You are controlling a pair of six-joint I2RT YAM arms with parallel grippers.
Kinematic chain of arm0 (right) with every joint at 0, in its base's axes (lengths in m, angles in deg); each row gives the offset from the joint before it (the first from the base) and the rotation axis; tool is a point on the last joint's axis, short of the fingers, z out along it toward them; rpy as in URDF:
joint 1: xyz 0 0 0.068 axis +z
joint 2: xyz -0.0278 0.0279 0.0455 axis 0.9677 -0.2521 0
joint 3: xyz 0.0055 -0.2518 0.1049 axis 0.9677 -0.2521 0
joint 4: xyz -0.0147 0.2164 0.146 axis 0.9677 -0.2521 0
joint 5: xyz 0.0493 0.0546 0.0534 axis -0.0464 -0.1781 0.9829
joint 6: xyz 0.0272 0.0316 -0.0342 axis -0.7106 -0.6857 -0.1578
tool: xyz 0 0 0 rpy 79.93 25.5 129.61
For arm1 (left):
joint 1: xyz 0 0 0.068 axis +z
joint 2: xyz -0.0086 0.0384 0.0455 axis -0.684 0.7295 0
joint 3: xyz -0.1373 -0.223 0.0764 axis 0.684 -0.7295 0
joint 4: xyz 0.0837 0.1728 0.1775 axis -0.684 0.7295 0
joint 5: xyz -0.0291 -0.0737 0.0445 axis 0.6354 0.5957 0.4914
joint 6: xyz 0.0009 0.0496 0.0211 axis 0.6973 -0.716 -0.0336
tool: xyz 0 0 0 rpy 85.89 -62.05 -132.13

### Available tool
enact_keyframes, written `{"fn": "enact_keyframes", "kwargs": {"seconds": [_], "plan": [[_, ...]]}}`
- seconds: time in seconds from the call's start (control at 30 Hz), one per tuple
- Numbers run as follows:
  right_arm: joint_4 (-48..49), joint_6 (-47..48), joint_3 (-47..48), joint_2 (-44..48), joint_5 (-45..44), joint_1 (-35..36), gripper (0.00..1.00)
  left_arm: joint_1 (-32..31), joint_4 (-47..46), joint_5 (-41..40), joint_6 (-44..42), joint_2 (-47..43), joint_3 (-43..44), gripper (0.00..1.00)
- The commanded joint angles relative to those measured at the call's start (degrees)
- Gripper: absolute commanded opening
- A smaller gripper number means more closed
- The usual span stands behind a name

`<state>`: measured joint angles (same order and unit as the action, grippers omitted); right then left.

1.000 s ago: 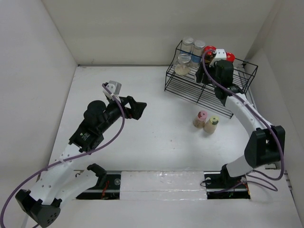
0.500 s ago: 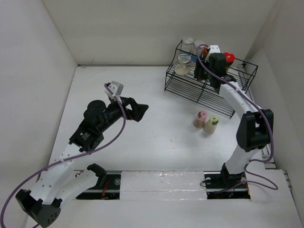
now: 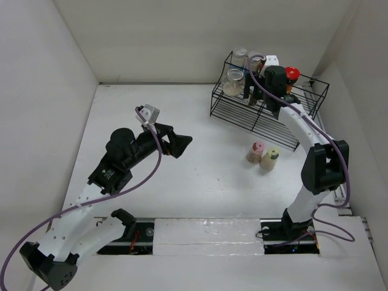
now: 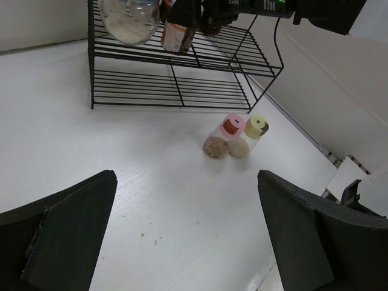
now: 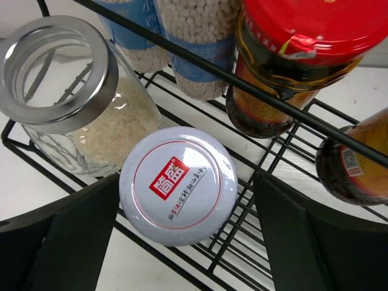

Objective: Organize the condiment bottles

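Note:
My right gripper (image 5: 187, 182) is open and straddles a white-lidded jar (image 5: 177, 185) standing on the black wire rack (image 5: 285, 236); there is a gap at the right finger. Around it are a wide clear jar (image 5: 57, 73), two blue-labelled shakers (image 5: 200, 36) and two red-lidded dark amber bottles (image 5: 303, 60). In the top view the right gripper (image 3: 262, 85) is over the rack's upper shelf. The pink-capped (image 3: 257, 150) and yellow-green-capped (image 3: 270, 159) bottles stand together on the table. My left gripper (image 3: 182, 144) is open and empty, well left of them (image 4: 231, 126).
The rack (image 3: 267, 112) stands at the back right, close to the right wall. White walls enclose the table on the left, back and right. The left wrist view shows the rack's lower shelf (image 4: 170, 85) and bare table in front of the left gripper (image 4: 188, 230).
The right arm has moved only a little over the rack's upper shelf, beside the wide clear jar. The left gripper has crept slightly right.

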<state>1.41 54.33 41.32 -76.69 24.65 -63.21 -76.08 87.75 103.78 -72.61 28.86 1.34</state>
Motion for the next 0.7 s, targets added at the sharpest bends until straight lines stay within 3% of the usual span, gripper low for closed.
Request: {"fn": "enact_keyframes", "kwargs": {"seconds": [0.0, 0.2, 0.3, 0.33, 0.47, 0.53, 0.63, 0.67], "plan": [[2.4, 0.4, 2.9, 6.1, -1.6, 0.3, 0.95, 0.1, -2.7, -1.3, -0.1, -1.1, 1.4, 0.99], [2.4, -1.1, -5.2, 18.8, -7.1, 3.2, 0.95, 0.1, -1.6, -6.7, 1.0, -1.1, 1.4, 0.99], [3.0, -5.3, -13.7, 27.7, -13.2, 7.2, 0.74, 0.1, -0.2, -10.5, 1.5, -1.1, 1.4, 0.96], [3.0, -7.5, -20.3, 32.0, -14.3, 8.0, 0.56, 0.1, 0.5, -12.3, 2.2, -1.1, 1.4, 0.96], [-4.3, -13.2, -31.5, 40.3, -17.3, 10.1, 0.33, 0.1, 1.0, -13.6, 2.7, -1.8, 2.0, 0.94], [-9.9, -14.1, -34.2, 42.6, -16.5, 10.1, 0.33, 0.1, 1.0, -13.6, 3.2, -1.8, 2.0, 0.94], [-15.4, -14.7, -36.7, 43.9, -15.7, 10.1, 0.56, 0.1, 1.0, -13.0, 3.2, -1.8, 2.0, 0.94], [-15.4, -14.7, -37.3, 43.9, -14.9, 10.1, 0.72, 0.1, 1.0, -13.0, 3.2, -1.8, 2.0, 0.94]]}}
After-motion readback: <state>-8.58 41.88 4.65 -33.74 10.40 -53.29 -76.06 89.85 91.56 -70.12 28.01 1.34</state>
